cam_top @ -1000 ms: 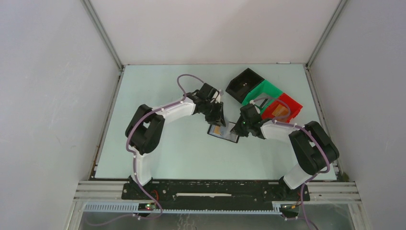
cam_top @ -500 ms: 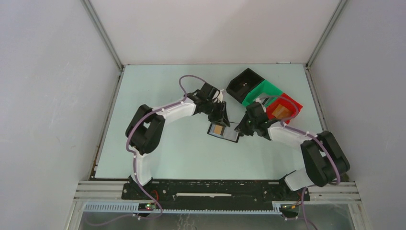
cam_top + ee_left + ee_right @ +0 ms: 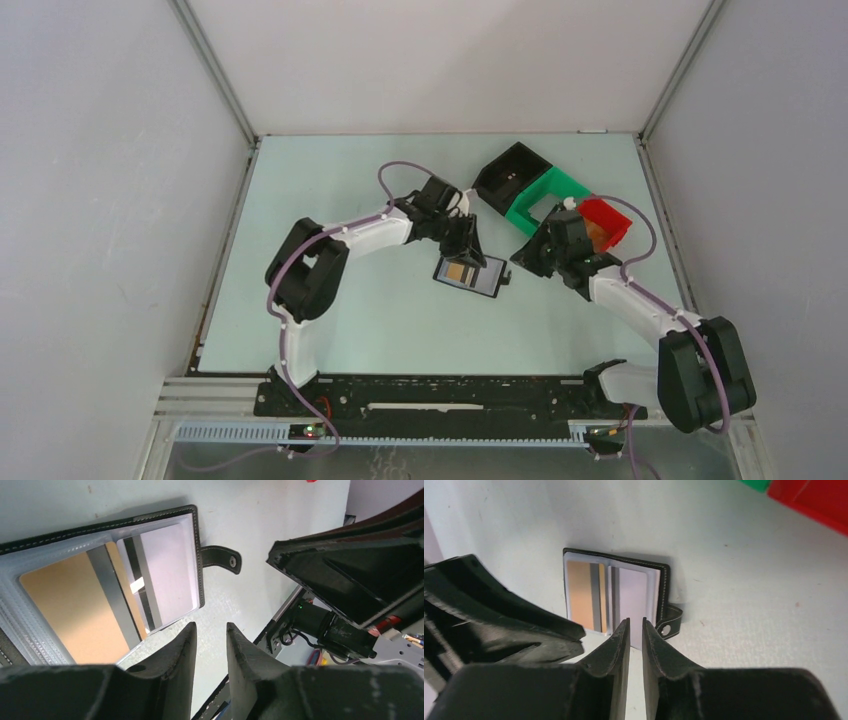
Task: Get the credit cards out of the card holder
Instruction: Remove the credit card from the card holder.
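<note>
Hovering by the open card holder (image 3: 468, 275), left gripper (image 3: 210, 645) and right gripper (image 3: 635, 635) narrow and empty, we must next pinch the credit cards (image 3: 170, 565).

Table (image 3: 330, 180): card holder (image 3: 468, 275) (open), bins (image 3: 545, 195)

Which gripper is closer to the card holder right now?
Left. The left gripper hangs right at the far edge of the open card holder. The right gripper sits off to the holder's tab side, with bare table between them.
</note>
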Controlling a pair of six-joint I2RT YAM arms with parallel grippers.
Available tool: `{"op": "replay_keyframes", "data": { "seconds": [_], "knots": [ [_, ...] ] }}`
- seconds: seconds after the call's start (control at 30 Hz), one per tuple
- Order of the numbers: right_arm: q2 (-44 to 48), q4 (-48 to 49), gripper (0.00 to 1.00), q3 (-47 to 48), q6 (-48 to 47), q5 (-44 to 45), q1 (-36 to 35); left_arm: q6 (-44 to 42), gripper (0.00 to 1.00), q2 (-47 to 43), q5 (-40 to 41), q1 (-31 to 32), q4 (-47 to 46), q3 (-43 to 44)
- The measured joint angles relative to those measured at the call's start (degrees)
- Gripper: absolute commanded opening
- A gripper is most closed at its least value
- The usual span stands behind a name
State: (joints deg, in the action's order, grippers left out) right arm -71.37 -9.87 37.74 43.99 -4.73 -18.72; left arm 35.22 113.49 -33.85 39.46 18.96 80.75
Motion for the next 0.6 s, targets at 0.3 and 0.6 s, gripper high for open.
{"op": "replay_keyframes", "data": {
  "seconds": [0.3,0.6],
  "knots": [
    [-5.46,4.00,0.19,0.87,0.42,-3.34,-5.49,0.85,0.37,0.00,2.67,-1.09,1.42,-2.16],
    [-16.76,6.93,0.17,1.33,1.49,-4.79,-4.46,0.76,0.47,1.66,3.98,-1.46,3.23,-0.44]
  ]
}}
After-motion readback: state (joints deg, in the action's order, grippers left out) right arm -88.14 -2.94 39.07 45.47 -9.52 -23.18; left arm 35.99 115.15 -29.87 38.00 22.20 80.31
